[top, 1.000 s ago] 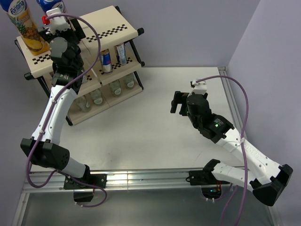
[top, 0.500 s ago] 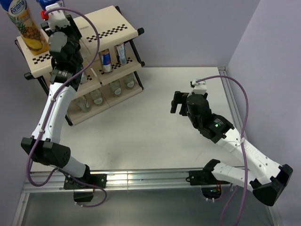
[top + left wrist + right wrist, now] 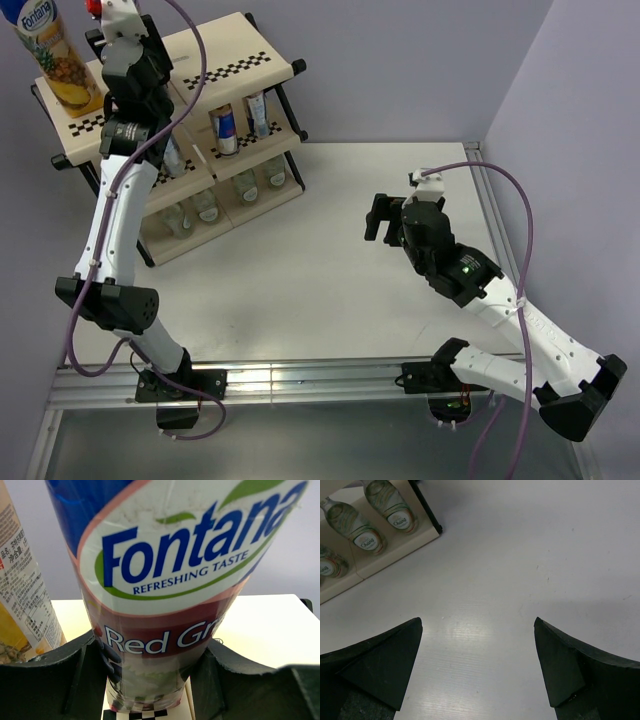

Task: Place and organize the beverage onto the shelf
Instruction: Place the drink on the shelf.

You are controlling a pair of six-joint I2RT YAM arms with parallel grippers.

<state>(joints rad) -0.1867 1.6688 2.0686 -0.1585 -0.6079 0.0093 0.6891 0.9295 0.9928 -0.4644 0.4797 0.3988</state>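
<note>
The shelf stands at the 10 o'clock corner of the worktop. On its top tier, at the 9 o'clock end, stands the pineapple carton. Just beside it toward 3 o'clock is the grape carton, clasped between the fingers of the left gripper. On the middle tier, toward 3 o'clock, sit the cans, and below them on the bottom tier the bottles sit in a row. The right gripper hangs over the worktop's 3 o'clock half, well apart from the shelf.
</note>
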